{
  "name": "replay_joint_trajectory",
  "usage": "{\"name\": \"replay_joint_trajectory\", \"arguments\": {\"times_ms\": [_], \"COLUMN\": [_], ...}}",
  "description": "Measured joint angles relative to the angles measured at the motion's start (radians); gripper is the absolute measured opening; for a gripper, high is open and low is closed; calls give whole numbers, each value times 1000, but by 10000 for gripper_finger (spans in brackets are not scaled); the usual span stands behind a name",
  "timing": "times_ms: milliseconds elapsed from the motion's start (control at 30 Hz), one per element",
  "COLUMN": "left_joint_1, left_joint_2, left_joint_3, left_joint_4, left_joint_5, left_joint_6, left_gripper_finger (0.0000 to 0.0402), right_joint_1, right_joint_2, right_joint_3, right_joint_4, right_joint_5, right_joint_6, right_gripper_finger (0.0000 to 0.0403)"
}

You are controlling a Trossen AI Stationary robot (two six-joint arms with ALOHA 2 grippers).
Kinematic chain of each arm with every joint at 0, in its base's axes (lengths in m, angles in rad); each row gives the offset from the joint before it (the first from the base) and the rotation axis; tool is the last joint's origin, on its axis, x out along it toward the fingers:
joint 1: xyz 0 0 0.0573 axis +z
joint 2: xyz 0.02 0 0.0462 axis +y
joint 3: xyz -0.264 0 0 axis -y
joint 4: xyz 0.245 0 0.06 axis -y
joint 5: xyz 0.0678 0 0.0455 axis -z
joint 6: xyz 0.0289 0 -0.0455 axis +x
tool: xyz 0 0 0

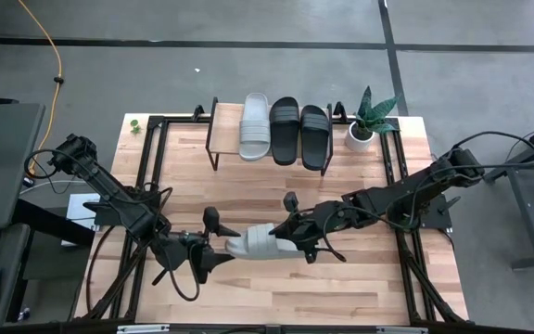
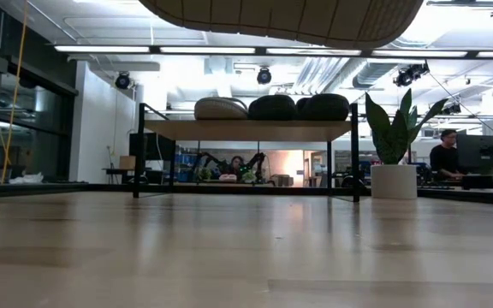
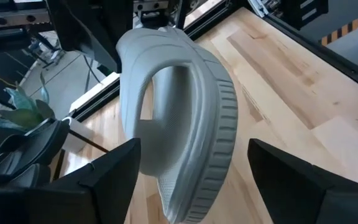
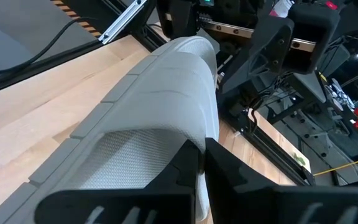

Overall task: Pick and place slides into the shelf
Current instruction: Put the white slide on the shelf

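A light grey slide (image 1: pixel 251 243) hangs above the table's near middle, turned on its side; its underside fills the top of the low view (image 2: pixel 281 21). My right gripper (image 1: pixel 288 243) is shut on the slide's side edge. My left gripper (image 1: pixel 213 243) is open, with a finger on either side of the slide's left end (image 3: pixel 191 124), gaps showing on both sides. The shelf (image 1: pixel 225 125) stands at the table's far edge. On it lie one grey slide (image 1: pixel 255 127) and two black slides (image 1: pixel 285 130), (image 1: pixel 314 136), soles down. My right gripper (image 4: pixel 202 162) pinches the grey slide's side edge near mid-length, between its two fingers. It comes level from the table's right, along the slide. The slide is lifted clear of the table, on its side, pointing toward the left gripper.
A potted plant (image 1: pixel 367 121) stands to the right of the shelf. Dark metal frame rails (image 1: pixel 148 167), (image 1: pixel 399 167) run along both sides of the table. Bare board remains at the shelf's left end. People sit in the room beyond the table (image 2: pixel 443 158).
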Motion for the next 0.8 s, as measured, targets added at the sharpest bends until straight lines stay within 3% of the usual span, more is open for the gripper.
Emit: {"name": "replay_joint_trajectory", "arguments": {"times_ms": [167,633,800], "left_joint_1": [0,-1,-1], "left_joint_2": [0,0,0], "left_joint_3": [0,0,0], "left_joint_4": [0,-4,-3], "left_joint_5": [-3,4,2], "left_joint_6": [13,58,74], "left_gripper_finger": [226,24,28], "right_joint_1": [0,0,0], "right_joint_2": [0,0,0], "right_joint_3": [0,0,0], "right_joint_4": [4,5,5], "right_joint_5": [-9,-33,-34], "right_joint_6": [0,0,2], "right_gripper_finger": [0,0,0]}}
